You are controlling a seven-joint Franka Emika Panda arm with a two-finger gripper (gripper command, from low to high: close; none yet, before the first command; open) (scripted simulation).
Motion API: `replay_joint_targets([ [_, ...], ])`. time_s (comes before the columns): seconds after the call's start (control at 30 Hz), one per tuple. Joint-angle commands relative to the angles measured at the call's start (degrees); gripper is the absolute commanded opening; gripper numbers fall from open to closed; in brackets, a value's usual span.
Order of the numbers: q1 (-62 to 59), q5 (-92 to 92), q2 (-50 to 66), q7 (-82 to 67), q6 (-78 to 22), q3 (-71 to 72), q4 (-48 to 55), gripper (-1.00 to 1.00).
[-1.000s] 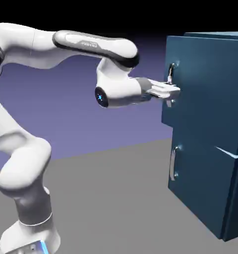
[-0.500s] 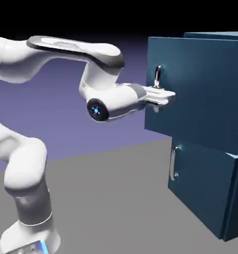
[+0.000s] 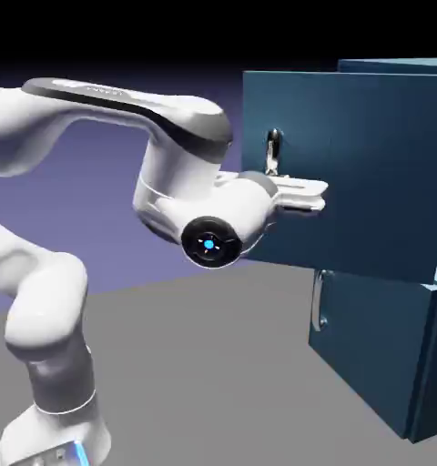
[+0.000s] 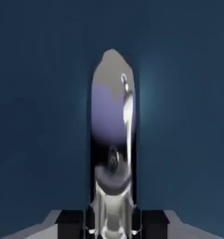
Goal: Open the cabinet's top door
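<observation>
Now clamped: fingers (image 4: 146,223) of gripper (image 3: 306,195) on handle (image 3: 273,151) of top door (image 3: 368,173), swung ajar from cabinet (image 3: 395,355).

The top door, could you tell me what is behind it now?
The top door stands swung out, but only its blue front shows; the cabinet interior behind it is hidden. The lower door stays flush below.

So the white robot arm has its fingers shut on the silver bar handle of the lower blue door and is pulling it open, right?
Not quite: the fingers are shut on the vertical silver bar handle of the upper dark blue door, which stands swung out from the tall dark blue cabinet. The exterior view shows it; the lower blue door and its silver handle are untouched.
</observation>
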Motion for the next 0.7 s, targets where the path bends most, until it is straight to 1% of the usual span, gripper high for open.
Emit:
replay_joint_targets([
  [0.0, 0.35, -1.59, 1.23, -0.15, -2.56, -1.76, 1.29, -1.0],
  [0.33, 7.29, -11.16, 17.0, -4.03, -27.48, -18.66, 17.5, -1.0],
  [0.53, 11.39, -11.79, 28.96, -8.31, -42.34, -27.49, 27.82, -1.0],
  [0.67, 11.46, -10.65, 37.27, -11.68, -51.49, -30.99, 33.73, -1.0],
])
